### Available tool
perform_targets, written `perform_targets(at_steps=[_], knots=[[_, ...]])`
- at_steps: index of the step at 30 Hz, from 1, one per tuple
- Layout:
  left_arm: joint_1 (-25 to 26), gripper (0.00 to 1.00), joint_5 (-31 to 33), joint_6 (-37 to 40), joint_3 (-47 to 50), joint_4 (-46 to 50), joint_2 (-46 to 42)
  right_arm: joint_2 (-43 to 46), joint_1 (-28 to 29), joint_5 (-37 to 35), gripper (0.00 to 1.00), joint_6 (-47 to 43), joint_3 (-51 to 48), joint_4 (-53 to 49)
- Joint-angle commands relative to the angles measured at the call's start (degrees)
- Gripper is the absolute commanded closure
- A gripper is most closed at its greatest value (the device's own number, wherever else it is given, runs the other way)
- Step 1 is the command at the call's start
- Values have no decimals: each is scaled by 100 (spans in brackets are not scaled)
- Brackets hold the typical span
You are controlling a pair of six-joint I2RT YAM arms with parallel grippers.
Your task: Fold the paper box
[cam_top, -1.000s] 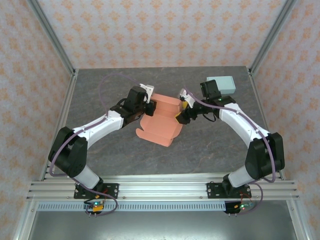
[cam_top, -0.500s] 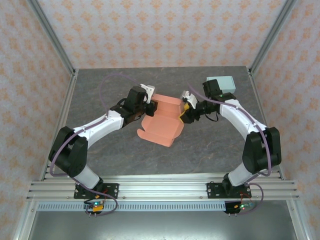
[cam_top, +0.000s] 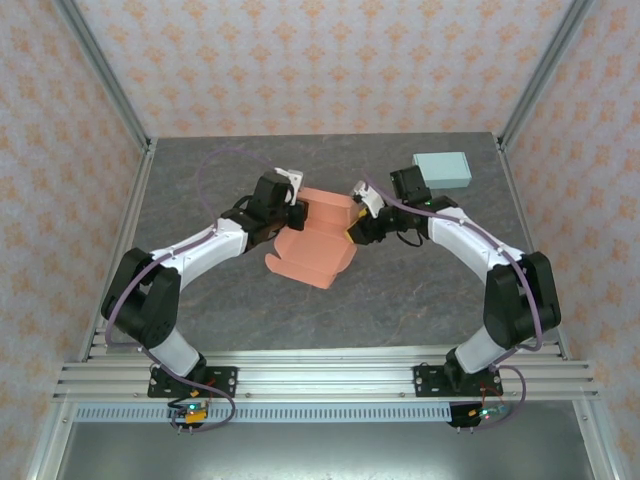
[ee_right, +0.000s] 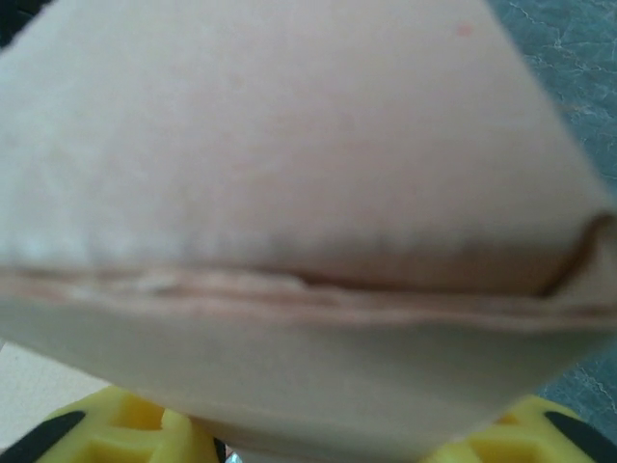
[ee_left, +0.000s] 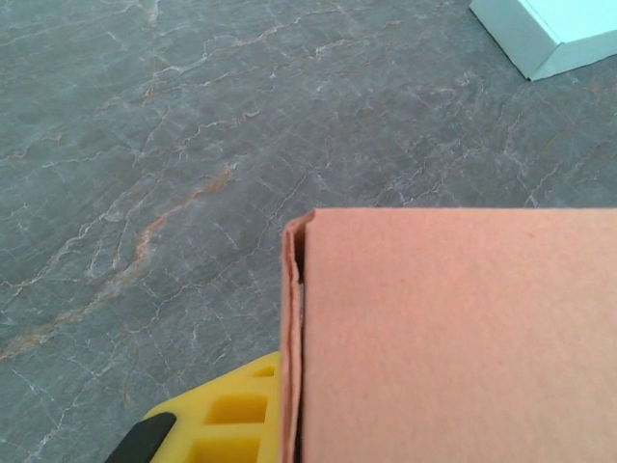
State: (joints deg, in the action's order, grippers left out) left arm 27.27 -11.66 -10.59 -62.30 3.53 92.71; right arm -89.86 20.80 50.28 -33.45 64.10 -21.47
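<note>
Two hands bear on one paper box [cam_top: 312, 245], which is held part-folded above the table [cam_top: 420, 300] about midway between the arms. Its far wall is raised and its near flaps lie flat.

The left hand [cam_top: 293, 212] is closed on the box's left wall at the far corner. From its wrist we see the doubled wall edge running down beside one yellow finger [ee_left: 222, 424].

The right hand [cam_top: 356, 222] is at the box's right wall. Its yellow fingers [ee_right: 116, 434] stand apart, with a folded wall lying close across them. The wrist view is blurred, so we cannot tell whether they press on the card or merely flank it.

Risks, in our judgement:
1. The two hands sit on opposite walls. Any pull apart would strain the thin card and could tear a corner or flatten the raised wall.
2. The left grip is on a doubled edge. If the inner ply slips out, that fold would spring open.
3. If the right hand closes off the crease line, it would crush the wall or set a false crease.
4. The near flaps are unsupported, so the box could pivot about the left grip and drop towards the table.

A pale blue box [cam_top: 443, 168] sits well apart at the far right and is no obstruction.
</note>
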Motion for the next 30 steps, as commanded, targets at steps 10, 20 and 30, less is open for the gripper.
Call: perform_targets(at_steps=[10, 20, 30], knots=[[158, 100, -278, 97, -76, -59, -19, 501, -313, 101, 34, -609, 391, -649], [156, 100, -304, 77, 14, -92, -43, 262, -448, 743, 38, -748, 816, -1123], [161, 100, -319, 79, -46, -78, -16, 67, -332, 600, 64, -247, 796, -641]])
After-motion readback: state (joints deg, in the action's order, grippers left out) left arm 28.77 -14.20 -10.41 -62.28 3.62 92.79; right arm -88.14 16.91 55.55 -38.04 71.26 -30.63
